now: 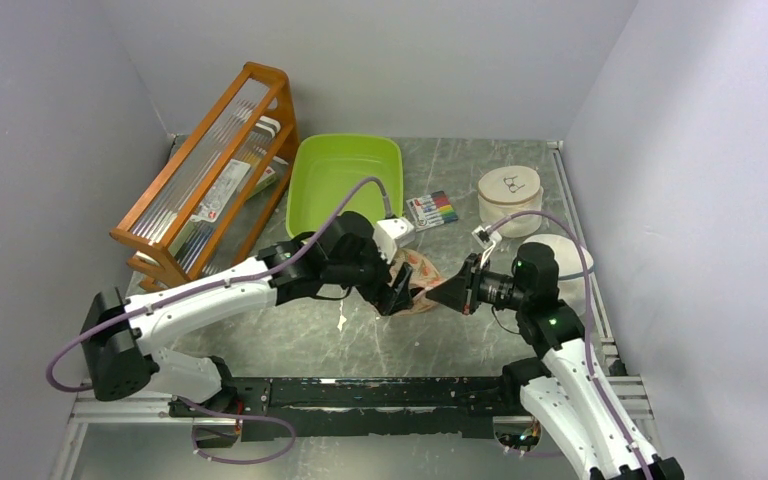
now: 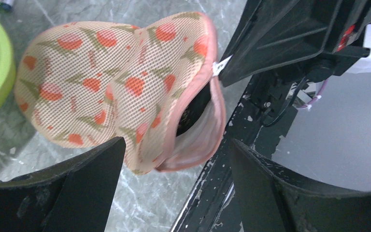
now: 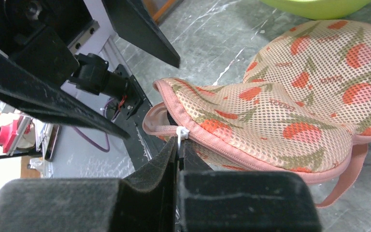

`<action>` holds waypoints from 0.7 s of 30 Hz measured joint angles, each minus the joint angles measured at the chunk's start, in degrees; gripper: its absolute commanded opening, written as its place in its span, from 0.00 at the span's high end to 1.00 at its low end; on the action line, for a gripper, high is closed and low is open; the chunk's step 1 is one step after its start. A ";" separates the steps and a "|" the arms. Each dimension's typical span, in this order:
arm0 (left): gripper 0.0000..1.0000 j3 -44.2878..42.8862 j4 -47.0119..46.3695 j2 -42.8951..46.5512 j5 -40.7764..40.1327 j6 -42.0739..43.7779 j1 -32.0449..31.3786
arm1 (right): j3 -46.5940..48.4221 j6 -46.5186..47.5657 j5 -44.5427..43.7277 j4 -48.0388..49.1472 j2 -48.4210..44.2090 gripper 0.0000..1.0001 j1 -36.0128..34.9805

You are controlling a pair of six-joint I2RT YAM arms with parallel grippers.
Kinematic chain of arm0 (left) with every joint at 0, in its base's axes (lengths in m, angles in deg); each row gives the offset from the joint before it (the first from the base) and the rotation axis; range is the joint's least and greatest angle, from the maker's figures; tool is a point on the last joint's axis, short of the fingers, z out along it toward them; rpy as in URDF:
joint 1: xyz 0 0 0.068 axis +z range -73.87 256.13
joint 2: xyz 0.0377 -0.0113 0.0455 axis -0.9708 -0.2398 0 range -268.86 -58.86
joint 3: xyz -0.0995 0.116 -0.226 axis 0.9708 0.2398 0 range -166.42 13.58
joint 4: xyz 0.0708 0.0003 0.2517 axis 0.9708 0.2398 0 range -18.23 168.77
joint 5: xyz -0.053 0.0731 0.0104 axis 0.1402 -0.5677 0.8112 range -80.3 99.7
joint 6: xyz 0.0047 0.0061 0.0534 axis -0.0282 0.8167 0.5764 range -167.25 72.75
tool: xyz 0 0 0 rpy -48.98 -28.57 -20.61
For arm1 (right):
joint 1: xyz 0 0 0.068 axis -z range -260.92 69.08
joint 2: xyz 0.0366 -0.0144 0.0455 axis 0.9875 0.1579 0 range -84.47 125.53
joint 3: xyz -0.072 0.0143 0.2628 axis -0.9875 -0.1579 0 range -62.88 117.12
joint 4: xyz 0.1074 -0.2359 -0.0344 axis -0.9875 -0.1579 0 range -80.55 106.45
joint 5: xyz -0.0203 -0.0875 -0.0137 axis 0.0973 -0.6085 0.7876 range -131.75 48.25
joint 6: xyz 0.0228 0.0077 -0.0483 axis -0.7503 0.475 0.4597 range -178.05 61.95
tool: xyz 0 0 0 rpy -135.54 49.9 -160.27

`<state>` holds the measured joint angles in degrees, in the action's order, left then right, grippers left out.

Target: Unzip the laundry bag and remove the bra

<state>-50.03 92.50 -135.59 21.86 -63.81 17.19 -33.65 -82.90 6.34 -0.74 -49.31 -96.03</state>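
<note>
Clamped fully shut with the right gripper (image 3: 178, 145) on the white zipper pull (image 3: 180, 132) of the laundry bag (image 3: 294, 96), right at the fingertips. Parted a short way along the zip just past that pinch, with the pink edging (image 2: 211, 72) gaping. Inside the gap, only a dark patch (image 2: 193, 108), too little seen to tell whether it is the bra.

Spread wide with the left gripper (image 2: 178, 145), gripping nothing, one finger (image 2: 96, 169) at each side of the bag's opened end. Cannot tell whether touching the fabric.

Held up above the marbled table (image 1: 290, 340) by the right gripper, between the two grippers, printed lobes reaching away from the left gripper.

Just right of the right gripper's fingers, under the bag's rim, a pink loop (image 3: 348, 179).

Beyond the left gripper, a green tub (image 1: 345, 180) and, further left, a wooden rack (image 1: 210, 170). Beyond the right gripper, a marker pack (image 1: 432, 210) and a white lidded tub (image 1: 509, 195).
</note>
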 measured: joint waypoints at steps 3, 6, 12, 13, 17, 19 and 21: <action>0.15 -1.84 -0.31 -3.23 0.07 -0.20 -1.86 | -0.24 -0.42 0.13 0.57 0.24 1.00 -1.16; 0.23 -3.34 -0.39 -6.75 0.00 -0.20 -3.45 | -0.79 -0.87 -0.07 0.90 0.46 1.00 -2.89; 0.58 -3.41 0.09 -8.33 -3.04 -0.44 -4.28 | -1.20 -1.31 -2.45 1.11 0.90 1.00 -6.19; 0.63 -3.39 0.39 -8.24 -4.04 -0.57 -4.28 | -1.20 -1.29 -2.97 1.14 1.03 1.00 -6.43; 0.79 -2.40 0.48 -7.13 -7.28 -0.87 -4.28 | -1.22 -1.14 -4.48 0.66 2.29 1.00 -6.88; 0.87 -1.29 0.61 -5.92 -8.44 -0.98 -4.31 | -1.22 -0.94 -4.96 -0.11 3.32 1.00 -7.04; 0.92 0.15 0.66 -4.48 -9.70 -1.07 -4.37 | -1.22 -0.87 -5.16 -1.11 4.00 1.00 -7.10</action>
<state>-49.88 93.16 -140.07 12.16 -64.88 12.82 -34.87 -83.77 1.18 -1.85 -45.31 -103.13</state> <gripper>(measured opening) 0.160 0.009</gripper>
